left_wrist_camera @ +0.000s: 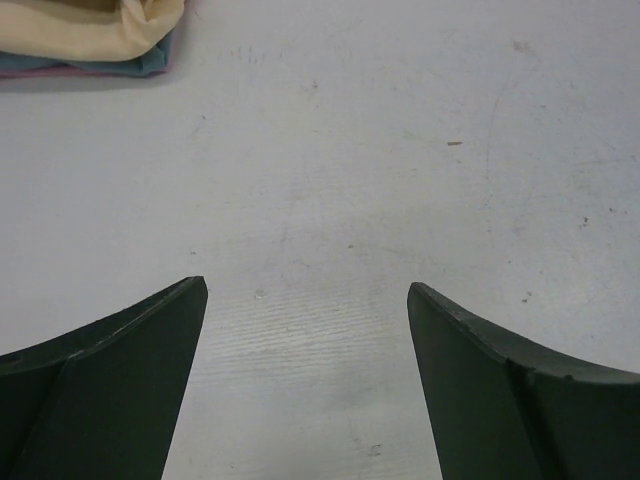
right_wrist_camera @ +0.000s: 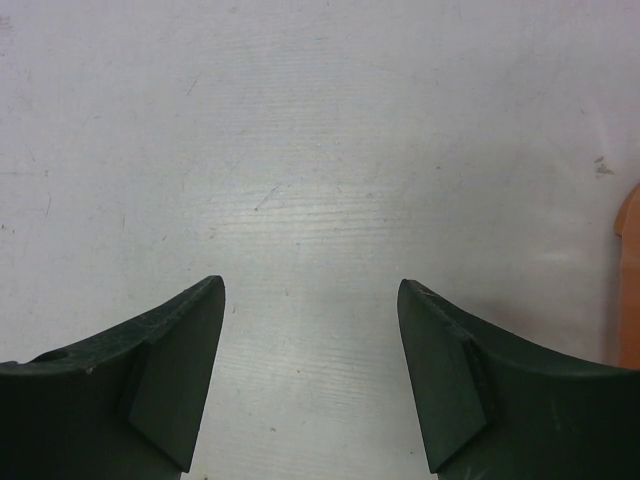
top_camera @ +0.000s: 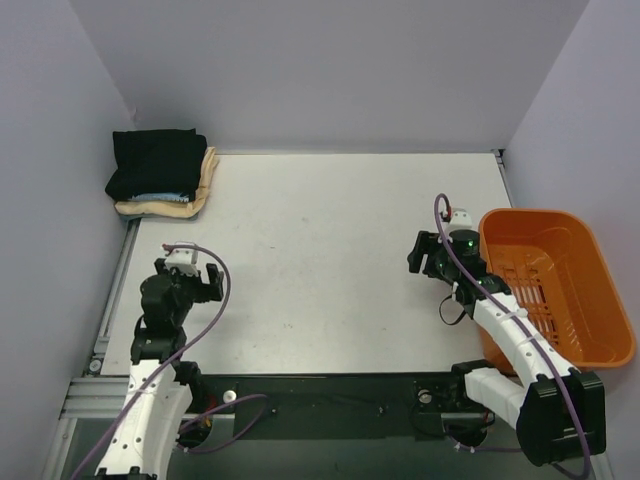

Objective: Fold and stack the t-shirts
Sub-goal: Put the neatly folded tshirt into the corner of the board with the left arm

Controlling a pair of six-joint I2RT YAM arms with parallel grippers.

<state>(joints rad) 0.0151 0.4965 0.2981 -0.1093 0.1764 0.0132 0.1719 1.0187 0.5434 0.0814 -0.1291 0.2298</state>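
Folded cloth t-shirts [top_camera: 160, 178] sit stacked at the grey table's [top_camera: 330, 260] far-left corner, plain black one [top_camera: 155, 162] topmost, cream one [top_camera: 203, 185] lower down, presumably to stay out of the arms' way. Left end effector [left_wrist_camera: 305, 292] and right end effector [right_wrist_camera: 310, 285]: both spread, holding nothing. Orange plastic basket [top_camera: 530, 213] appears empty; task judged done.

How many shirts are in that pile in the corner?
At least 4 show, stacked in the far left corner: a black shirt on top, a bluish layer beneath, then a cream shirt with a blue-grey one under it. Others may hide inside.
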